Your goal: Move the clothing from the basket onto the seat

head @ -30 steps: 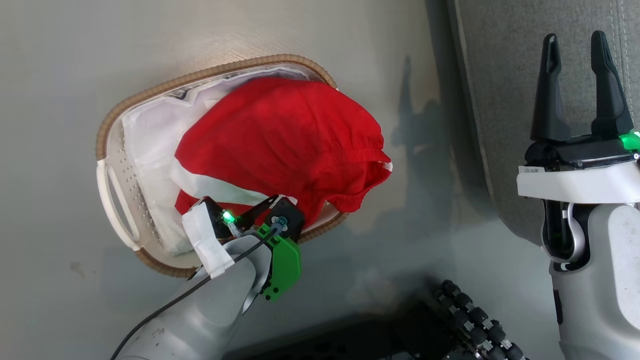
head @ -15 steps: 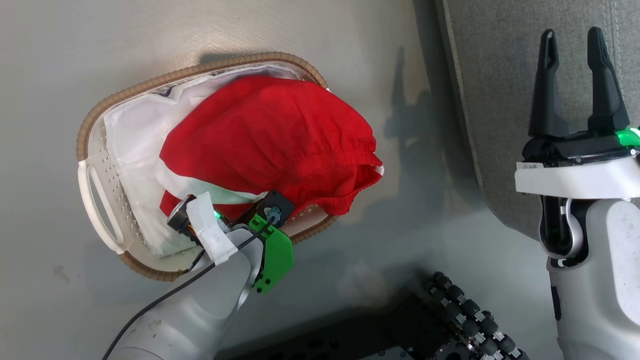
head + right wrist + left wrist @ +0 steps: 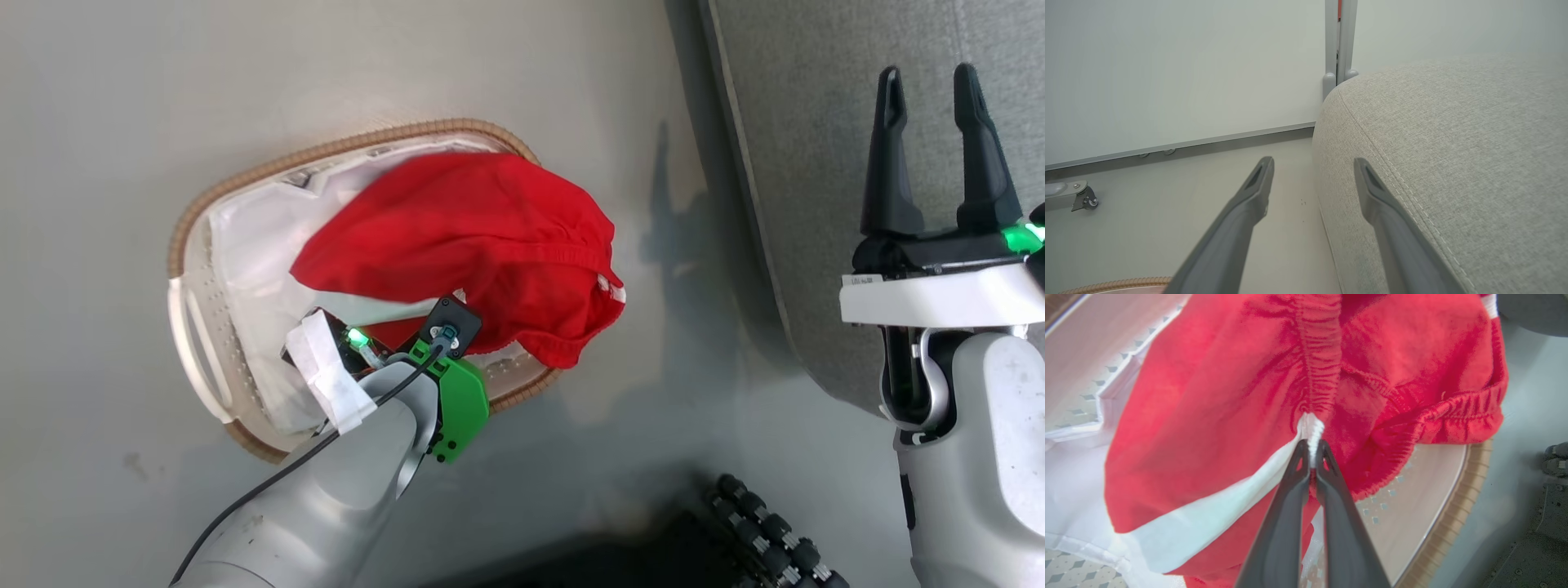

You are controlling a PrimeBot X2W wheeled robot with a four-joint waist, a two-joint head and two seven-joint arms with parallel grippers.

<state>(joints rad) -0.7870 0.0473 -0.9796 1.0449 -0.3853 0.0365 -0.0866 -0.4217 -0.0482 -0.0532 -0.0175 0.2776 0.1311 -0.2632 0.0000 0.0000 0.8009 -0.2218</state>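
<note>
The clothing (image 3: 473, 237) is a bright red heap with a gathered elastic waist and a white band, lying in the basket (image 3: 245, 175) and spilling over its right rim. My left arm reaches in from the lower left. In the left wrist view my left gripper (image 3: 1310, 451) is shut on a fold of the clothing (image 3: 1216, 400) where red meets white. The basket's rim (image 3: 1470, 486) curves at the right. My right gripper (image 3: 927, 82) stands open and empty over the edge of the grey seat (image 3: 816, 122). It also stands open (image 3: 1312, 167) beside the seat (image 3: 1453, 143).
A white liner cloth (image 3: 253, 245) covers the basket's left half. My base with black rollers (image 3: 767, 531) lies at the lower edge. Bare floor separates basket and seat. A pale wall with a grey post (image 3: 1340, 41) and a caster (image 3: 1084, 200) stand beyond the seat.
My left gripper has shut on the clothing, and the red cloth is now bunched and pulled toward it. The head camera has shifted. My right gripper stays open.
</note>
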